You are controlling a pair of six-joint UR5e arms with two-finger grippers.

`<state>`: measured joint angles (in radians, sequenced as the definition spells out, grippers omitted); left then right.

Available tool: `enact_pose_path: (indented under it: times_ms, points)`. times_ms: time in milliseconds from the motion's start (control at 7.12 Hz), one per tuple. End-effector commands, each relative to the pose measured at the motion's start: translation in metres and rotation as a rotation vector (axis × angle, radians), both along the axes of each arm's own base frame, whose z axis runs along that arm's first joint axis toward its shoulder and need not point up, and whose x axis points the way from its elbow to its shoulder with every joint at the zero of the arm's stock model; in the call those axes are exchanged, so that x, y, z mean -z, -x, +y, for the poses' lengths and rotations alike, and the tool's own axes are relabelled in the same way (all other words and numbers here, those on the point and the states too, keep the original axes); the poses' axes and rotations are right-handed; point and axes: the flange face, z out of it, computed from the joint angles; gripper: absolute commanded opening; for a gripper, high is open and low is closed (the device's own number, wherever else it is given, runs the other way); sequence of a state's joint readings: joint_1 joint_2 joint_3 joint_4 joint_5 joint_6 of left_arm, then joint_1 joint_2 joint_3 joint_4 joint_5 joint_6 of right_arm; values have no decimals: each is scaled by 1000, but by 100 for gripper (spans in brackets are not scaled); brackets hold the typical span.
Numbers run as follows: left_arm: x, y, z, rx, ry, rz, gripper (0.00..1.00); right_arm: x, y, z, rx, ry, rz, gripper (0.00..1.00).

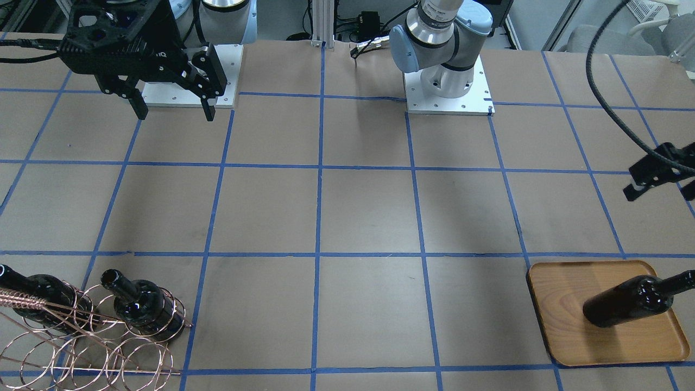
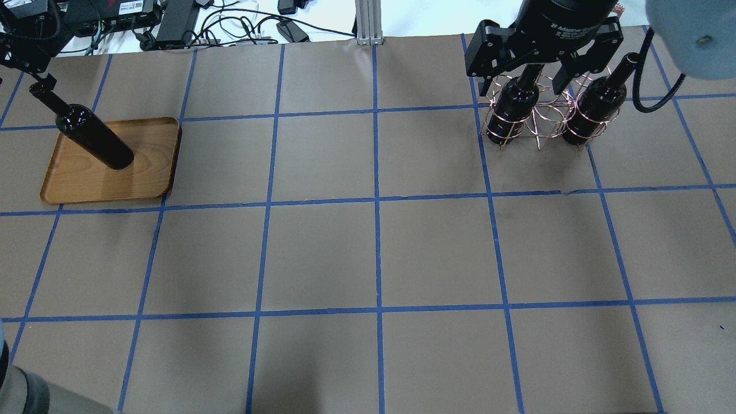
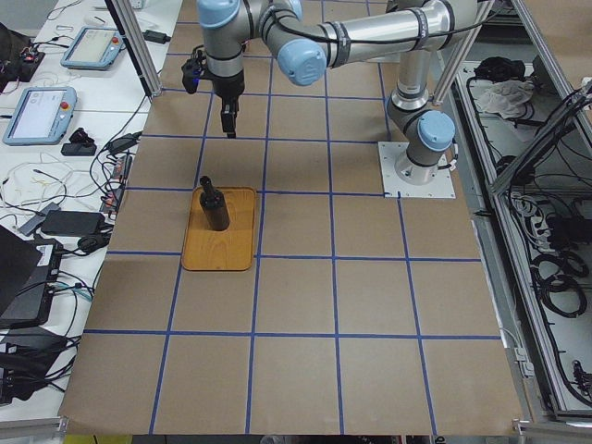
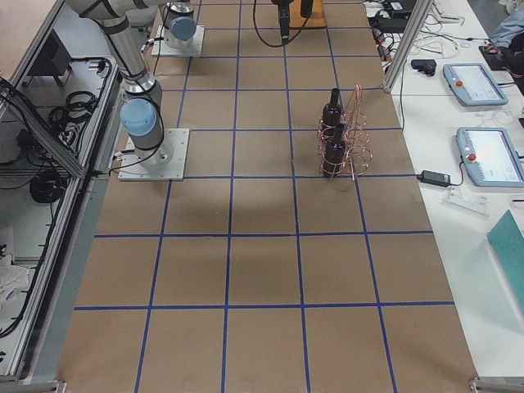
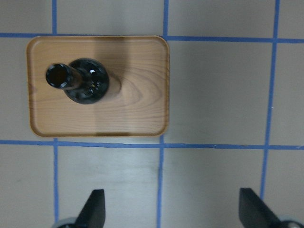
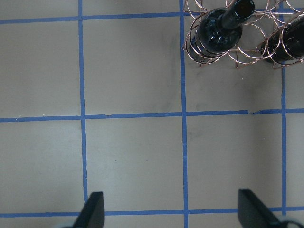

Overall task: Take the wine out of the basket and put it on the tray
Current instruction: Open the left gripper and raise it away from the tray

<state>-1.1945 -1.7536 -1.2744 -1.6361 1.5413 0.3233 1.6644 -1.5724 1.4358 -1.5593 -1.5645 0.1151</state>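
One wine bottle stands upright on the wooden tray; both also show in the left wrist view, the bottle on the tray. My left gripper is open and empty, raised clear of the tray on the robot's side. Two more bottles stand in the copper wire basket. My right gripper is open and empty, held high, back from the basket, which lies at the top of its wrist view.
The table is brown paper with a blue tape grid. Both arm bases stand at the table's robot side. Cables and electronics lie beyond the far edge.
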Motion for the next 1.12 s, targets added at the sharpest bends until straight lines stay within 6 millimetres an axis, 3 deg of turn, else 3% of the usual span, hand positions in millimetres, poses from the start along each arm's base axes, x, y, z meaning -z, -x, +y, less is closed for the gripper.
enact_pose_path:
  times_ms: [0, 281, 421, 561, 982]
  points:
    - [-12, 121, 38, 81, -2, -6, 100, 0, 0, 0, 0, -4, 1, 100]
    - [-14, 199, 69, 86, -1, 8, 100, 1, 0, 0, 0, -5, 1, 100]
    - [-24, 216, 82, 95, 17, 13, 100, 1, 0, 0, 0, -5, 2, 100]
    - [-27, 218, 89, 95, 21, 13, 100, 1, 0, 0, 0, -5, 2, 100]
    - [-12, 217, 107, 96, -10, 4, 100, 1, 1, 0, 1, -5, 5, 100]
